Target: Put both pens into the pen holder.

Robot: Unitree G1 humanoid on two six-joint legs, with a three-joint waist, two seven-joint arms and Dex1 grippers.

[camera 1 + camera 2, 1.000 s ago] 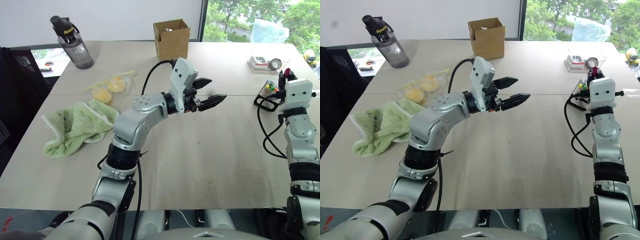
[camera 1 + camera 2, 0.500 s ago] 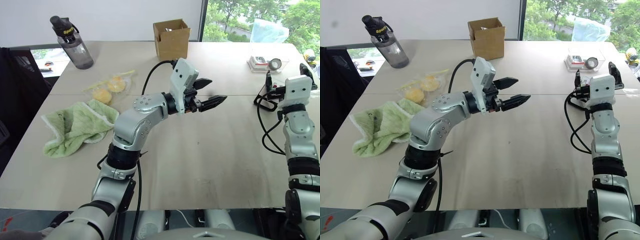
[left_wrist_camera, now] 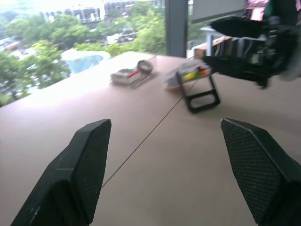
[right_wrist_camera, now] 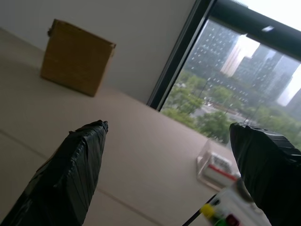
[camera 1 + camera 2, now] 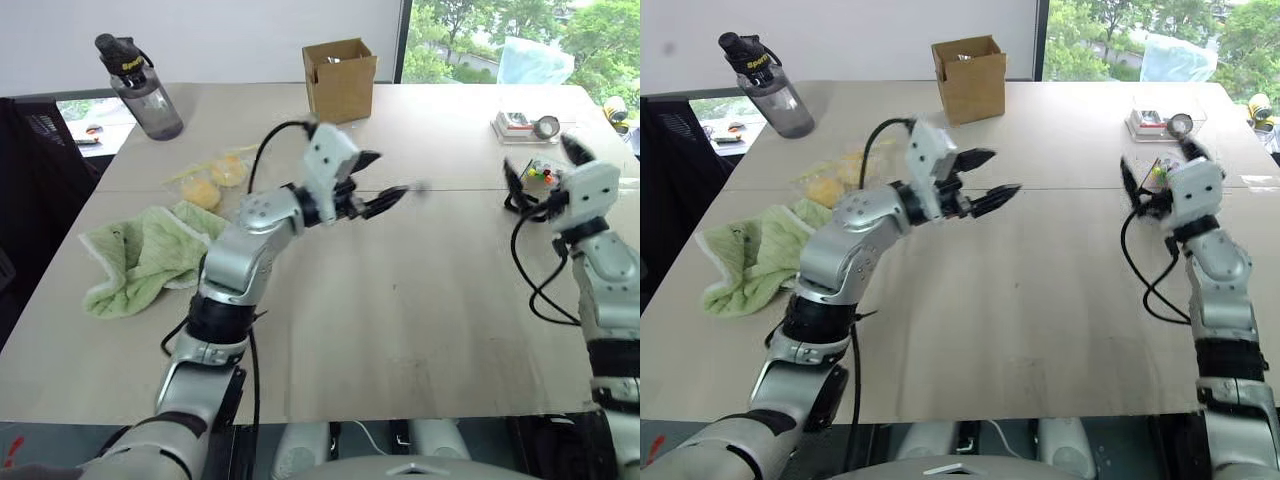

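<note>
The pen holder (image 3: 195,87) is a small tilted clear box on a black wire stand at the table's right side. Colourful marker ends (image 3: 190,74) show in it; I cannot tell the two pens apart from the others there. My right gripper (image 5: 540,160) hangs open just before the pen holder (image 5: 1156,178), its fingers (image 4: 82,155) spread wide with nothing between them. My left gripper (image 5: 385,188) is open and empty above the middle of the table, pointing toward the right side.
A brown cardboard box (image 5: 340,75) stands at the back centre and a water bottle (image 5: 140,85) at the back left. A green towel (image 5: 140,255) and a bag of yellow items (image 5: 215,175) lie left. A flat clear tray (image 5: 525,125) sits behind the holder.
My right gripper has opened and drawn back a little from the pen holder, tilting as it went. My left arm has swung left and slightly lower, still open.
</note>
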